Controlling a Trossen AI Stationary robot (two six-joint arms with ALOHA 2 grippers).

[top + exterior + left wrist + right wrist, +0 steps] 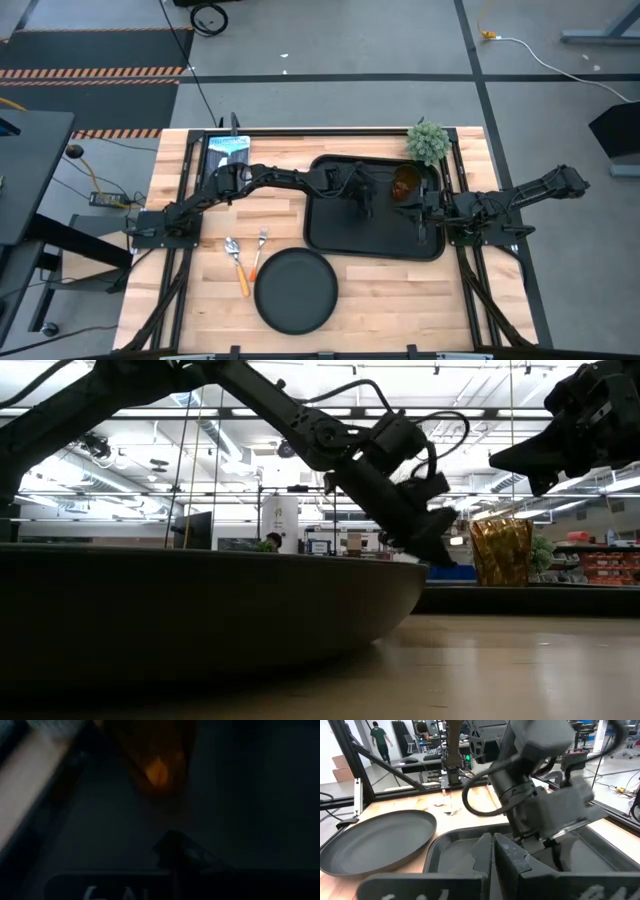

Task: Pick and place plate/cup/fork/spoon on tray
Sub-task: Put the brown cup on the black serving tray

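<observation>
Tray (330,235) sits on the tabletop (200,300) toward its far right. Cup (405,183) stands upright inside the tray, in the far right corner; in the low view it shows amber and upright on the tray floor (500,551).

Left pincer (362,205) is over the middle of the tray, arm reaching in from the left, just beside the cup and apart from it. Its fingers look closed together with nothing between them in the left wrist view; the cup (157,767) shows ahead of them as an orange blur.

Right pincer (425,228) is high over the tray's right part, near the rim, nearer the front than the cup. Right wrist view: fingers closed together, nothing gripped.

Plate (295,290) lies flat on the tabletop in front of the tray, off its left front corner. Spoon (236,264) and fork (258,254) lie side by side, just left of the plate, spoon farther left, handles toward the front.
</observation>
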